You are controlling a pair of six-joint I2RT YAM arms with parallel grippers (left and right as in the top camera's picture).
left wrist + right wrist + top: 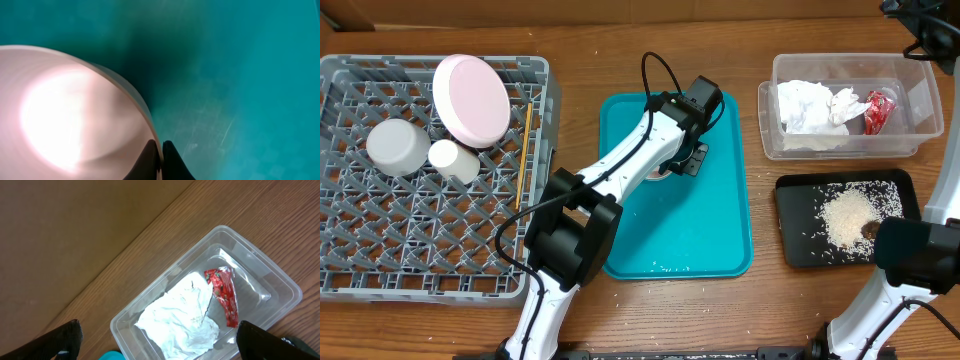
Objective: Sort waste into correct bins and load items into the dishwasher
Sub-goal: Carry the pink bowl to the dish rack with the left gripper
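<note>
Jaws of the left gripper [161, 150] pinch the rim of a white bowl [65, 115] on the teal tray [700, 230]. Right of that tray sit rice [848, 215] on a black tray [798, 200] and napkins [810, 110] in a clear tub [920, 100]. The right gripper [160, 336] is by the tub, jaws wide apart. Left of the teal tray, the grey rack [380, 240] holds a plate [470, 98].

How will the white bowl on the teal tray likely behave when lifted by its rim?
The bowl looks rigid and glossy, so it probably won't flex but may slip. The left gripper pinches one spot on the rim, so the bowl will likely hang tilted. It might slide on the smooth tray.
</note>
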